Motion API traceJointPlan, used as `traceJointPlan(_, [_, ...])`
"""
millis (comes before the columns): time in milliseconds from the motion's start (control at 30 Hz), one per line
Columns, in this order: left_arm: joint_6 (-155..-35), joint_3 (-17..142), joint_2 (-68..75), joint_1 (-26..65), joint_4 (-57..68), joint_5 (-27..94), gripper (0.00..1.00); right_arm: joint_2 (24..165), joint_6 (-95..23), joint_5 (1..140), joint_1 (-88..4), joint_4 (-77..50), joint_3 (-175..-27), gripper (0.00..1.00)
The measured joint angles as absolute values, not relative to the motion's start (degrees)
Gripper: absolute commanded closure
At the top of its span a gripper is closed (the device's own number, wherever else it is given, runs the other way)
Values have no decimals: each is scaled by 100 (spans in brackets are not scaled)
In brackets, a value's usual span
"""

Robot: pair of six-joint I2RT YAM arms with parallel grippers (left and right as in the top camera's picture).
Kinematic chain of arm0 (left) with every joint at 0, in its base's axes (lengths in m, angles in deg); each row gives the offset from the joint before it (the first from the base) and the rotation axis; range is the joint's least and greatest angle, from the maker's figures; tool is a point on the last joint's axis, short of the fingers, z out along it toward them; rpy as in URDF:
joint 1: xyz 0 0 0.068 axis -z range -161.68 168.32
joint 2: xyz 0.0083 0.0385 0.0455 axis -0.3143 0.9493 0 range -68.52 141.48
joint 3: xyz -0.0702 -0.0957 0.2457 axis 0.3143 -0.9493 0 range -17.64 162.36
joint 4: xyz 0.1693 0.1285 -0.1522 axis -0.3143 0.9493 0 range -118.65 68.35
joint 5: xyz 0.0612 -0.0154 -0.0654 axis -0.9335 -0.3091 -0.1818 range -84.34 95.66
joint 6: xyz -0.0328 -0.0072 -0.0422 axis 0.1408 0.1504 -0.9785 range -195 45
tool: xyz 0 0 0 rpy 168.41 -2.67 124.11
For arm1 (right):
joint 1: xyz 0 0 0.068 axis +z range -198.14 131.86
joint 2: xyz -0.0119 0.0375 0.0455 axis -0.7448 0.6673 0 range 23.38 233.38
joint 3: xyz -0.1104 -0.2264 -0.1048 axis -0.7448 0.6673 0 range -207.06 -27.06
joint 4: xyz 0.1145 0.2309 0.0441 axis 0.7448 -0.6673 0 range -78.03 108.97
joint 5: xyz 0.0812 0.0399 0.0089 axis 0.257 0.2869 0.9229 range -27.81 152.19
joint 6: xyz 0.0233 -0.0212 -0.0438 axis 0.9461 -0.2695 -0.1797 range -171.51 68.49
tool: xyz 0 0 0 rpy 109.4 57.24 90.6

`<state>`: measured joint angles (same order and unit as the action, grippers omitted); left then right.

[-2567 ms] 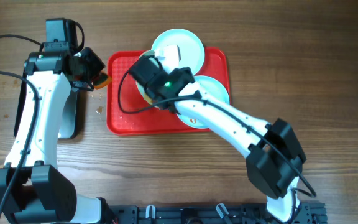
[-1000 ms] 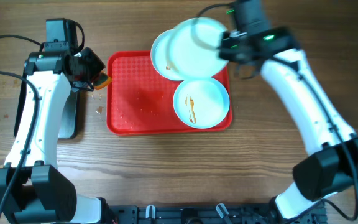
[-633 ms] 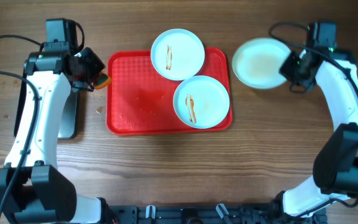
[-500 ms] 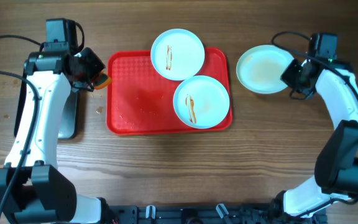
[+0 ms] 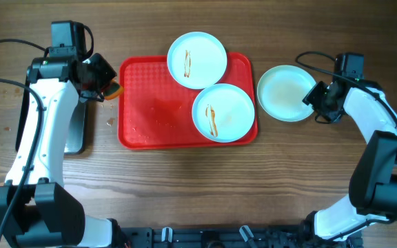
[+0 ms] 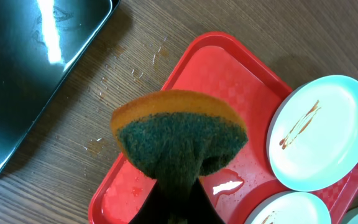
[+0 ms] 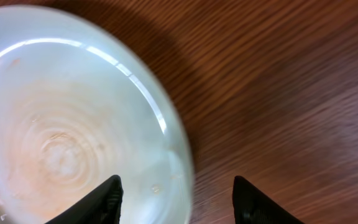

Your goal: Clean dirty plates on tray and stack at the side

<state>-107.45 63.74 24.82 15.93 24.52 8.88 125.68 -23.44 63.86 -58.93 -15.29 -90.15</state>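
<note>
Nearest, one streaked plate sits unmoved in the right half of the tray. Just right of the tray, the third plate now lies on the table, closer in than half a second ago. The right gripper straddles its rim, jaws apart, tips visible at the bottom of the wrist view. The left gripper stays clamped on the sponge, its fingers showing on both sides. Farthest, the second streaked plate overhangs the tray's far rim.

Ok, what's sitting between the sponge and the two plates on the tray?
Only the bare left half of the tray, with a small wet patch; the overhead view shows it best.
</note>
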Motion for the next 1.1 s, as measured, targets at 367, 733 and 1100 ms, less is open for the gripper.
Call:
traceJointPlan(367, [-10745, 6374, 2482, 1593, 2493, 888, 96, 12568, -3172, 8982, -5095, -2283, -9761, 53])
traceJointPlan(733, [-10745, 6374, 2482, 1593, 2498, 888, 96, 12568, -2560, 7367, -3285, -2211, -9271, 60])
traceJointPlan(1100, [-10745, 6374, 2482, 1593, 2496, 888, 96, 12553, -2449, 7378, -3231, -1780, -8600, 93])
